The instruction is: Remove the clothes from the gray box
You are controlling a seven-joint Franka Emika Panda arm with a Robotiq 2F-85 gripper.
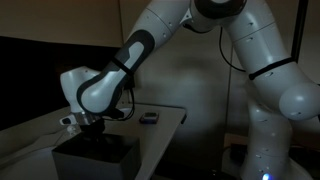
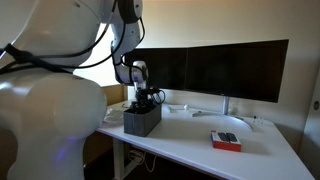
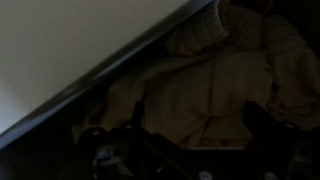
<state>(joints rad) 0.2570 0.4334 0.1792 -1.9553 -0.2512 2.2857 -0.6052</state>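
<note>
The gray box stands on the white table and also shows in an exterior view. My gripper is lowered into the top of the box in both exterior views. In the wrist view the beige clothes lie crumpled inside the dark box, right below my gripper. The two fingers stand apart, open, with the cloth between and beneath them. Whether the fingertips touch the cloth is too dark to tell.
A red and white flat object lies on the white table toward its right end. Two dark monitors stand behind the box. A small dark object lies on the table behind the box.
</note>
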